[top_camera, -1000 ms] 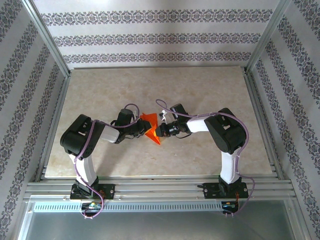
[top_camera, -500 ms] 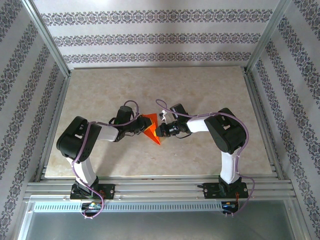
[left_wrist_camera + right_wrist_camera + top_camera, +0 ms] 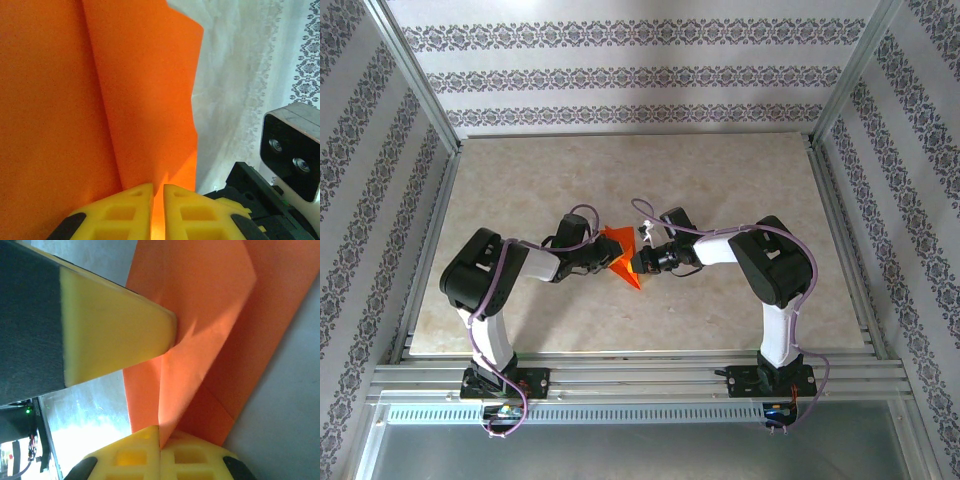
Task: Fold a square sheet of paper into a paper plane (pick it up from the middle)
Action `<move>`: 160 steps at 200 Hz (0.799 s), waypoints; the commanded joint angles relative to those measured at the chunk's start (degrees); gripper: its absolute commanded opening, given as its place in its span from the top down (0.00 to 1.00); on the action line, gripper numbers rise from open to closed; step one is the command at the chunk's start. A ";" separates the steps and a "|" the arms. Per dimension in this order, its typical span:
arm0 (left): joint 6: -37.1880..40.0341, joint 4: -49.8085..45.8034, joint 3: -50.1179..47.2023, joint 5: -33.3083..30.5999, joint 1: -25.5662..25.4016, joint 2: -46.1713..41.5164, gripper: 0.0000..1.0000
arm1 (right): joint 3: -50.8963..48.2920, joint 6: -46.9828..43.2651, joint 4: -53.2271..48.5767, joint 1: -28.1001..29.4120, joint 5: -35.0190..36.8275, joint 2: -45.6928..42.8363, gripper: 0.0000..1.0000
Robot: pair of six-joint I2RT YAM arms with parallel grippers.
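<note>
Orange-red paper (image 3: 623, 262) lies mid-table between the arms: thin, matte, creased into a pointed wedge. The left gripper (image 3: 158, 192) is in from the left, its yellow moulded fingers (image 3: 125, 207) slightly open at a thin edge of the paper. The right gripper (image 3: 159, 440) is clamped on the opposite side, and a sharp crease climbs from its tips. The beige table (image 3: 720, 180) has a smooth, marble look. Up close the paper runs off frame, so its outline is hard to read.

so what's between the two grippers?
The folded orange paper, in the top external view; only the right gripper pinches it.
</note>
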 commanded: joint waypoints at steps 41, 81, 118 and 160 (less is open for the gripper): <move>1.95 -7.40 1.72 -2.66 -0.18 1.51 0.86 | -1.90 -0.50 -7.06 -1.21 9.24 4.33 0.88; 2.69 -11.80 2.83 -3.48 -0.16 2.45 0.86 | -1.57 0.30 -7.32 -1.52 8.40 2.40 0.82; 4.06 -17.34 4.01 -5.09 -0.27 3.07 0.85 | -1.37 1.51 -7.32 -1.91 7.39 0.06 0.75; 3.54 -16.97 3.46 -4.78 -0.28 4.01 0.85 | -4.63 4.82 -7.28 -3.30 7.40 -7.45 0.68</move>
